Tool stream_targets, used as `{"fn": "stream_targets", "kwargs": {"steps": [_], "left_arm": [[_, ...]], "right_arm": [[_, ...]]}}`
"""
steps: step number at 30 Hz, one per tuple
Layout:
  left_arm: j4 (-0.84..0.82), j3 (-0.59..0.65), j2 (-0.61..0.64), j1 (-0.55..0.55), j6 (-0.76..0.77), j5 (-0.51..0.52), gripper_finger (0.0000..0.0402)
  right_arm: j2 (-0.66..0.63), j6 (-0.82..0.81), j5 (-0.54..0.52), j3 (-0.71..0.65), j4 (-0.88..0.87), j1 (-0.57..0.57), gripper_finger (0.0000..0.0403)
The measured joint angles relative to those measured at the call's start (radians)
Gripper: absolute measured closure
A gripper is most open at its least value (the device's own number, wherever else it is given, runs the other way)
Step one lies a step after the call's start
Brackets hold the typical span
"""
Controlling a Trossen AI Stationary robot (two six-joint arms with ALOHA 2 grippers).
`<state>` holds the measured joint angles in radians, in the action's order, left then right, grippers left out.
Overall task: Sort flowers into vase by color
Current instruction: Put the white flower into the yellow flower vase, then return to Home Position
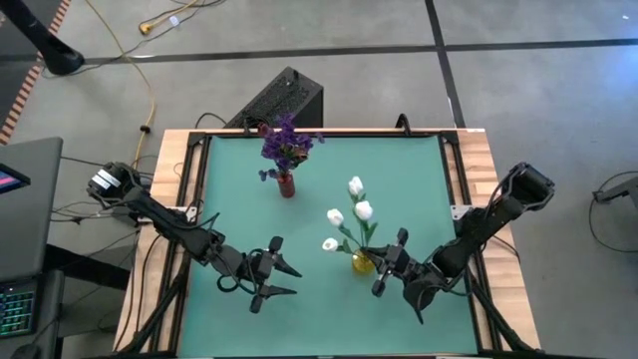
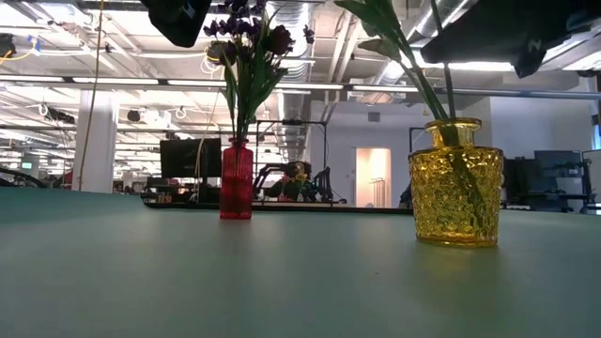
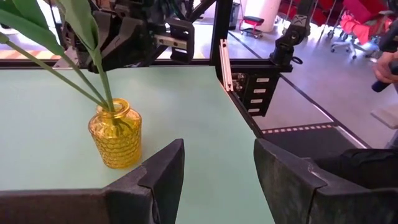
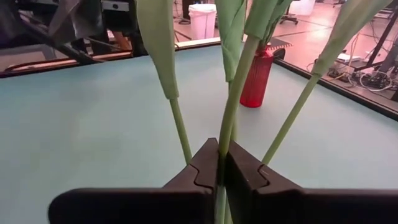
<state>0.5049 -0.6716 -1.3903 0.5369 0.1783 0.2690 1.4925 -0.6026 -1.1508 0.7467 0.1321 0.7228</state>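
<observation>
Right tool (image 4: 221, 163) on white-flower stem (image 4: 233, 106), seemingly in yellow vase (image 2: 456, 183).

On your worktop (image 1: 399, 170) take the squat vase (image 1: 363, 263) as the landmark. The tulip stems (image 1: 349, 234) stand in it, their buds spreading toward the far edge and to its left. The slim vase (image 1: 286, 185) stands well apart, farther back and to the left, with its own bunch of blooms (image 1: 287, 145) in it. The right pincer (image 1: 388, 264) sits just right of the squat vase, clamped on one stem (image 4: 231, 118). The left pincer (image 1: 281, 280) rests well to the vase's left, near the front edge.
</observation>
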Motion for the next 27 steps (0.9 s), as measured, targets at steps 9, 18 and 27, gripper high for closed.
{"fn": "stream_targets", "kwargs": {"steps": [9,18,27], "left_arm": [[0.000,0.000,0.000,0.000,0.002,-0.001,0.0220],[0.000,0.000,0.000,0.000,0.003,-0.001,0.0220],[0.000,0.000,0.000,0.000,0.006,-0.001,0.0220]], "right_arm": [[0.000,0.031,0.007,0.000,0.000,0.003,0.0351],[-0.014,0.038,0.009,0.000,-0.010,0.003,0.0348],[-0.030,0.036,0.069,0.001,-0.023,0.007,0.0262]]}}
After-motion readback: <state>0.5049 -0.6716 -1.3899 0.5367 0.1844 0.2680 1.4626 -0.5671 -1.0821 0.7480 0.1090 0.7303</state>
